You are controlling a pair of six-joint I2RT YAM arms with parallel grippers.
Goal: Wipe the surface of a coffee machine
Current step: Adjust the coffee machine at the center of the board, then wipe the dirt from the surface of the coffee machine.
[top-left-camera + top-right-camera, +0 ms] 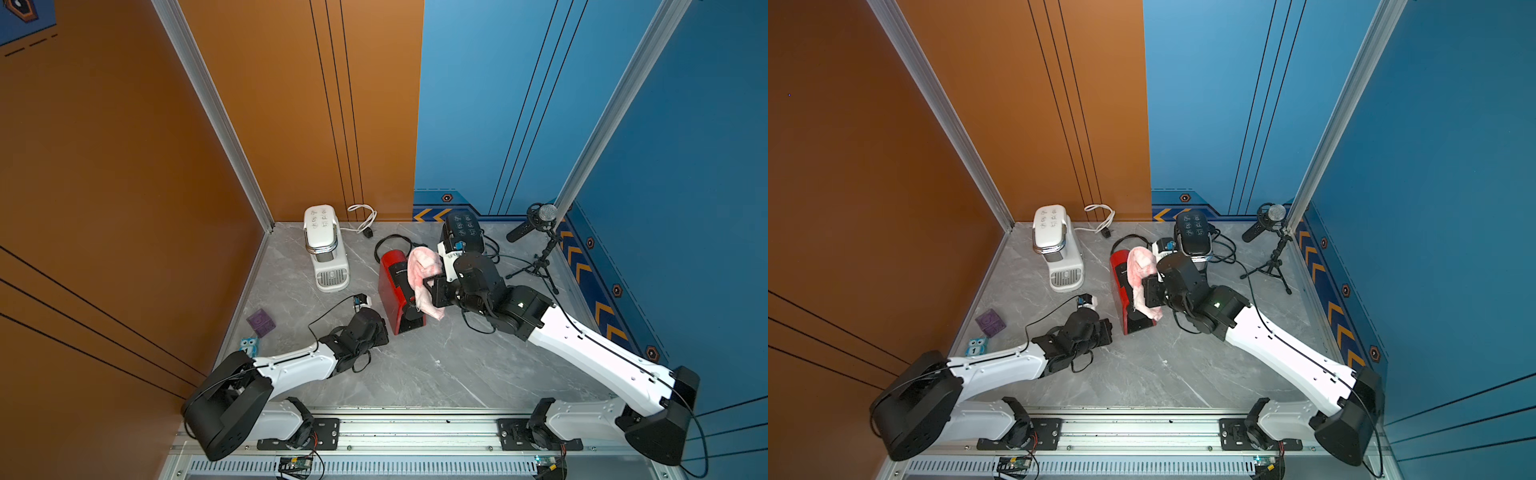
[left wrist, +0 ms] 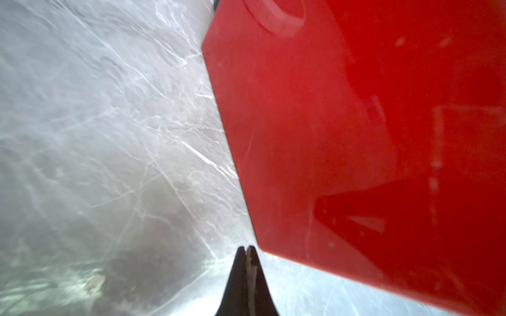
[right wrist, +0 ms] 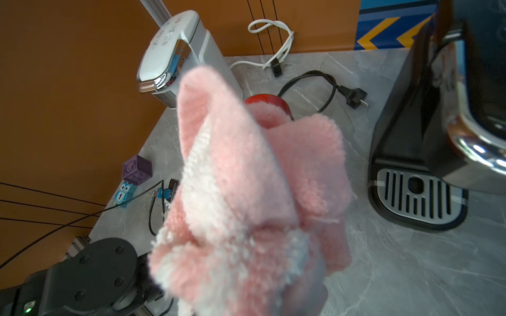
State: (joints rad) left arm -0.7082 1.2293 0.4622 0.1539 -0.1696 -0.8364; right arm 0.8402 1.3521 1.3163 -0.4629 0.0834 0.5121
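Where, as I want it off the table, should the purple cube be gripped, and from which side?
Probably by two opposite side faces of the purple cube, coming down from above: it sits flat on the table with its top free, while the orange wall and the owl block stand close beside it.

A white machine [image 1: 324, 245] is being displayed upright at the back of the grey tabletop [image 1: 415, 365], a white cable [image 1: 363, 216] being left coiled just beside it. A purple cube [image 1: 261, 323] and an owl block [image 1: 249, 345] are being kept near the orange wall [image 1: 124, 166]; a microphone [image 1: 547, 212] is being held on a tripod [image 1: 540, 266].
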